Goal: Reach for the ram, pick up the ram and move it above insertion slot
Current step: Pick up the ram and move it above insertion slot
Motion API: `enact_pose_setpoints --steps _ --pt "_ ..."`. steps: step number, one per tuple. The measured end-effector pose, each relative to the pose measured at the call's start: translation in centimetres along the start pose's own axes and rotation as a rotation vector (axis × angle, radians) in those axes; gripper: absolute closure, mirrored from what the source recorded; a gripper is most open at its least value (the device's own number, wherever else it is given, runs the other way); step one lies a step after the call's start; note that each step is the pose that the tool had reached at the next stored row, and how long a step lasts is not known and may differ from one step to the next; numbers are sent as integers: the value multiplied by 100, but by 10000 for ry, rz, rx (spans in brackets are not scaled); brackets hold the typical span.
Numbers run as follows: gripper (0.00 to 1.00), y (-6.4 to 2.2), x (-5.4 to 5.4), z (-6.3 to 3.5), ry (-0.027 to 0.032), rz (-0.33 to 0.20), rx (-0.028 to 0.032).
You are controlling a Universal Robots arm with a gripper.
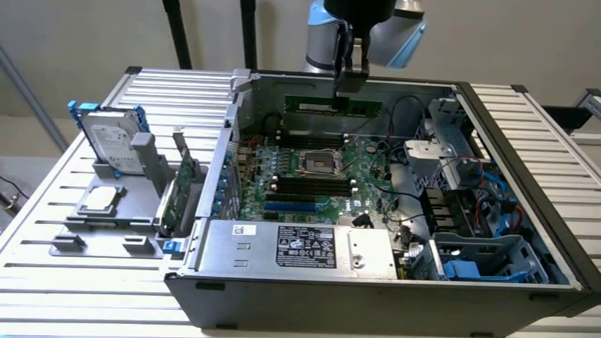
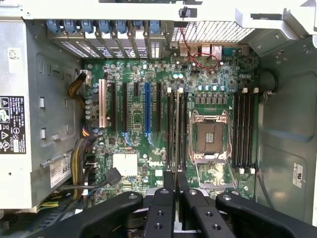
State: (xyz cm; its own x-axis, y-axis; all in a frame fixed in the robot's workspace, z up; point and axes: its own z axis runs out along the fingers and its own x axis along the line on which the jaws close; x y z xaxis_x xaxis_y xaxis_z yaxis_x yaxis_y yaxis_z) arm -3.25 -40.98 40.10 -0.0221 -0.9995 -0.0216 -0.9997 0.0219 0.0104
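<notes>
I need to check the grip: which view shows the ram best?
The exterior view: the ram shows along its length as a green stick under the gripper, over the case. In the wrist view it is seen edge-on between the fingers.

The arm [image 1: 371, 28] is cut off by the exterior view's top edge. The gripper [image 1: 350, 88] covers the ram's [image 1: 333, 107] middle. Label [image 2: 12, 124] text is illegible.

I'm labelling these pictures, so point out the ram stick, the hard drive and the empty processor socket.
ram stick [image 1: 333, 107], exterior view, middle of its green face.
hard drive [image 1: 111, 141], exterior view, centre of its silver label side.
processor socket [image 2: 210, 137], wrist view, its dark centre.
</notes>
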Motion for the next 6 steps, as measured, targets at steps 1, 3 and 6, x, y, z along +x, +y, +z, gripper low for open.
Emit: enact_pose_setpoints --steps 1,3,6 --pt "87 0 0 0 0 0 0" --pt "87 0 0 0 0 0 0" --pt "87 0 0 0 -1 0 0"
